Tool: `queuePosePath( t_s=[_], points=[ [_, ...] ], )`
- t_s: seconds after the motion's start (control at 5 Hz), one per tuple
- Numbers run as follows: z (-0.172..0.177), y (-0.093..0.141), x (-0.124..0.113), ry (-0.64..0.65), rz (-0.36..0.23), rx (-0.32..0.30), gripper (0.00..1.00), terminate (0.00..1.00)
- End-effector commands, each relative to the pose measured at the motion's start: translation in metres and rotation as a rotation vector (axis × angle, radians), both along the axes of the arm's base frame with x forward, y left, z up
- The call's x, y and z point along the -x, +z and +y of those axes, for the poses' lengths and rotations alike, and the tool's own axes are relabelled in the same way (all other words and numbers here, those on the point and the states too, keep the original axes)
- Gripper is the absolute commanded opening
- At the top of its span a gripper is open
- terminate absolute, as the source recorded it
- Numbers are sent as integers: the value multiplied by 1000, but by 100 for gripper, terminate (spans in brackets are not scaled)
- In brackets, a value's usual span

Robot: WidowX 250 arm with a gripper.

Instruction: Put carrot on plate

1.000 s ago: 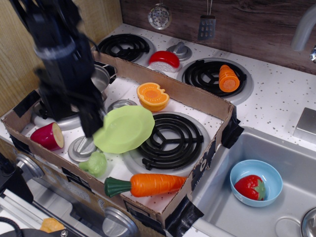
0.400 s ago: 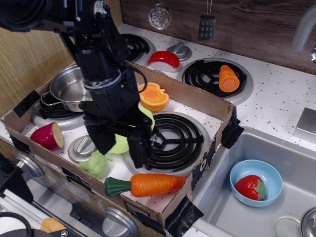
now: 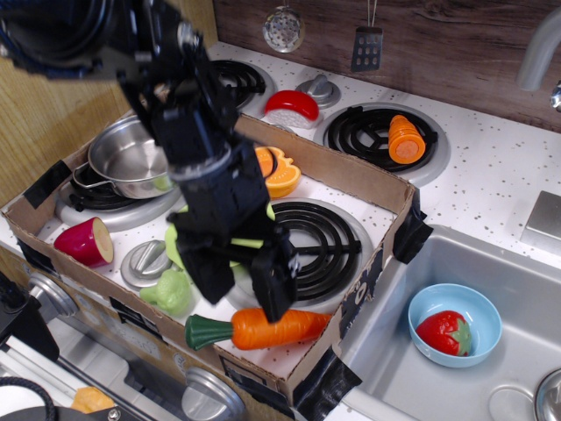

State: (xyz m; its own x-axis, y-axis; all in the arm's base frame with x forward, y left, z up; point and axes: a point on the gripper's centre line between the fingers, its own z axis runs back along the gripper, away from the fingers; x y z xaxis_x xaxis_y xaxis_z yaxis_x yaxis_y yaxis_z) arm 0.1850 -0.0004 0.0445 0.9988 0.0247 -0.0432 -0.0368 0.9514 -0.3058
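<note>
Gripper: jaws spread, empty, just above the carrot
Carrot: lying at cardboard tray's front edge
Plate: mostly hidden behind arm

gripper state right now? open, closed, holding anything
Gripper: open, holding nothing; its black fingers are spread just above the long orange plastic toy carrot, which lies on the stove surface.

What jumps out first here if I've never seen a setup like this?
A big black robot arm fills the middle, its open gripper lowered right over a long orange toy carrot at the front of a cardboard tray on a toy stove. Behind the arm peeks a lime-green plate; to the right, a strawberry sits in a blue bowl.
</note>
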Motion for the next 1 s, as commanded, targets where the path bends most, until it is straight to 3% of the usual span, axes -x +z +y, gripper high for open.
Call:
queuePosePath(
  t_s=[0.0, 0.2, 0.4, 0.6, 0.8],
  points=[
    [-5, -11, -4, 0, -16, 14, 100, 0],
    [-9, -25, 3, 9, -33, 39, 100, 0],
    [-13, -31, 11, 18, -55, 36, 0, 0],
    [-11, -23, 12, 12, -68, -9, 0, 0],
    [-10, -6, 12, 20, -131, -48, 0, 0]
  ],
)
